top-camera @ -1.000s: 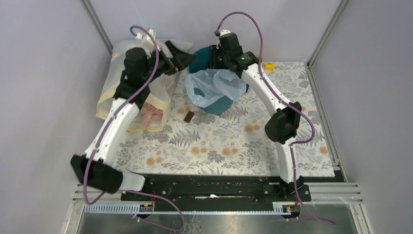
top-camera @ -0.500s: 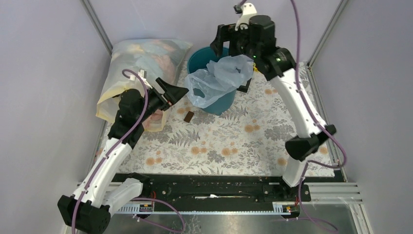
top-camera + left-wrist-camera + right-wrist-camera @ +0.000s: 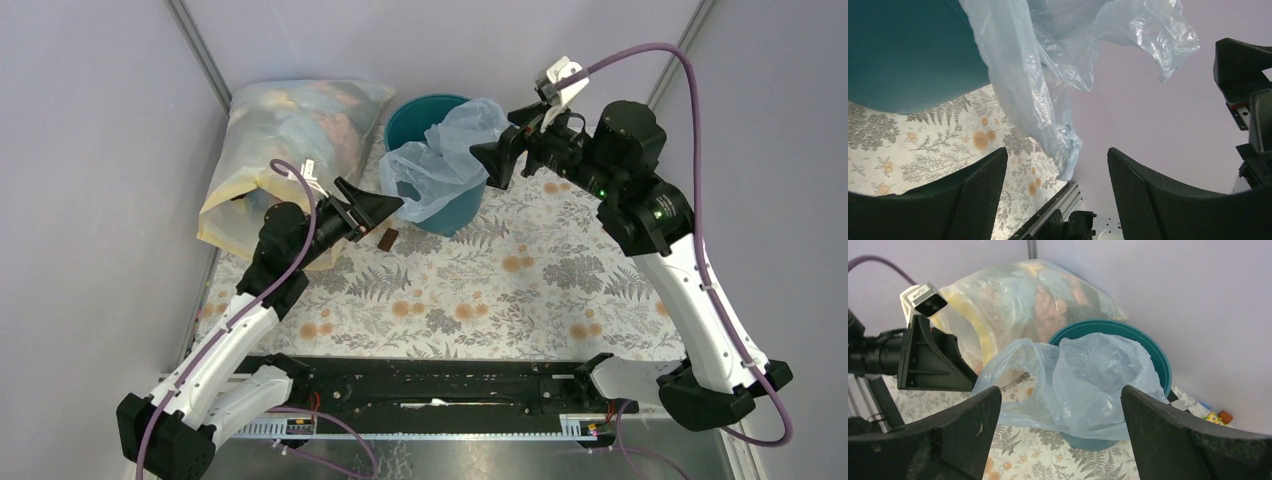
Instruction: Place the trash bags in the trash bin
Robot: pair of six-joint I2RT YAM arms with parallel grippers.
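Observation:
The pale blue trash bag (image 3: 445,162) is draped over the rim of the dark teal trash bin (image 3: 420,112) at the back of the table, hanging down its front. It also shows in the left wrist view (image 3: 1048,75) and in the right wrist view (image 3: 1088,380), with the bin (image 3: 1158,357) behind it. My left gripper (image 3: 385,207) is open and empty, low beside the bag's left edge. My right gripper (image 3: 490,160) is open and empty, just right of the bin, apart from the bag.
A large cloudy yellow-edged bag (image 3: 285,150) stuffed with items lies left of the bin. A small dark brown piece (image 3: 388,239) lies on the floral cloth (image 3: 480,290) in front of the bin. A yellow object (image 3: 549,137) sits at the back right.
My right gripper let go of the bag and drew back to the right of the bin; the bag stays draped on the rim. My left arm lowered and moved towards the bag's left edge.

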